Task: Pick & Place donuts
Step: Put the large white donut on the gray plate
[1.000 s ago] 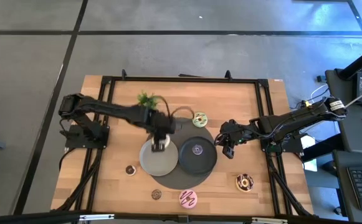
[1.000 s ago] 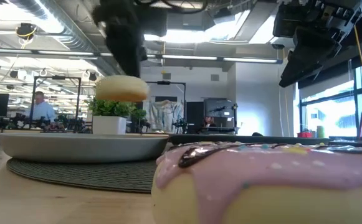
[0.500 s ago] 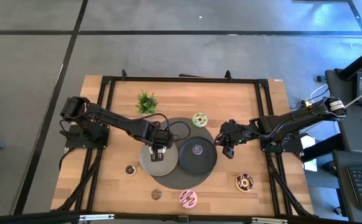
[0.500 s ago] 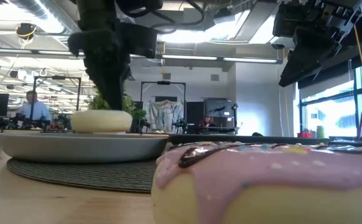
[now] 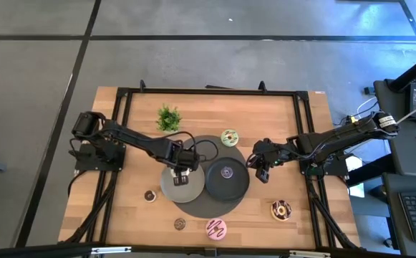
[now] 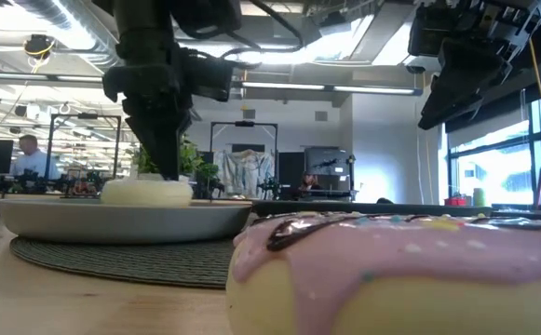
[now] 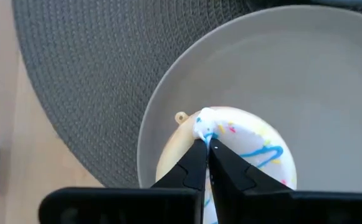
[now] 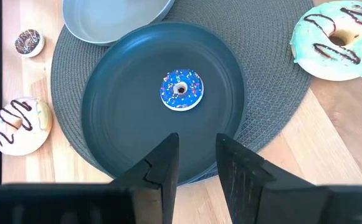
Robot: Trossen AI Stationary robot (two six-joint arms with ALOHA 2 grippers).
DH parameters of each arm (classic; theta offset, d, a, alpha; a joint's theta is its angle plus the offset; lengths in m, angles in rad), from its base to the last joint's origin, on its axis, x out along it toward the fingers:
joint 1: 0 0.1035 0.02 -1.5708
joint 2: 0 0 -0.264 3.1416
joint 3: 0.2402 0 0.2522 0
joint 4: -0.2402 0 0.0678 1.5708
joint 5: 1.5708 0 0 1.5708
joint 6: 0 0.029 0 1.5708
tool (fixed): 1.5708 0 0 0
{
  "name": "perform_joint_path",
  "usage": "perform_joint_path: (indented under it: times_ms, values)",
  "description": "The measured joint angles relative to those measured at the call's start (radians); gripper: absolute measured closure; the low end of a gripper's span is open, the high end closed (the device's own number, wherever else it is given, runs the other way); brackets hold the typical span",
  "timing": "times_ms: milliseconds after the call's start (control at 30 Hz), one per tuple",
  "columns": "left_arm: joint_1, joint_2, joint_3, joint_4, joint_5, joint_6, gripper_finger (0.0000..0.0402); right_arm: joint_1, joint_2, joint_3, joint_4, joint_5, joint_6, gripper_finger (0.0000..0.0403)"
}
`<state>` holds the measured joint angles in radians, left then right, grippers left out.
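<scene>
Two end effectors: left end effector pinches the cream donut, which rests in the grey plate. Right end effector hovers released beside the dark plate bearing a blue donut.

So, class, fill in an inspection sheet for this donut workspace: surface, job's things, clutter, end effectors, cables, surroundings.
Surface: wooden table with a round grey woven mat under two plates.
Job's things: cream donut on the grey plate; blue mini donut on the dark plate; green donut, pink striped donut, chocolate donut and two mini donuts off the plates.
Clutter: small potted plant.
End effectors: left end effector shut on the cream donut's icing; right end effector open, above the dark plate's edge.
Cables: black cable looping at the left arm.
Surroundings: a seated person far behind.
</scene>
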<state>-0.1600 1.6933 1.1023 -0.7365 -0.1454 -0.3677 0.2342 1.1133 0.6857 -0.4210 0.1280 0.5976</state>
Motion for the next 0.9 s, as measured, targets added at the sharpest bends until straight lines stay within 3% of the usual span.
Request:
perform_joint_path:
  times_ms: [700, 900]
  values:
    - [0.0, 0.017, 0.0, -0.022, 0.01, -0.015, 0.0393, 0.0, 0.0, 0.0, -0.003, -0.044, 0.0, 0.0295]
    - [0.0, 0.017, 0.0, -0.038, 0.009, -0.016, 0.0366, 0.0, 0.0, 0.0, -0.002, -0.044, 0.001, 0.0295]
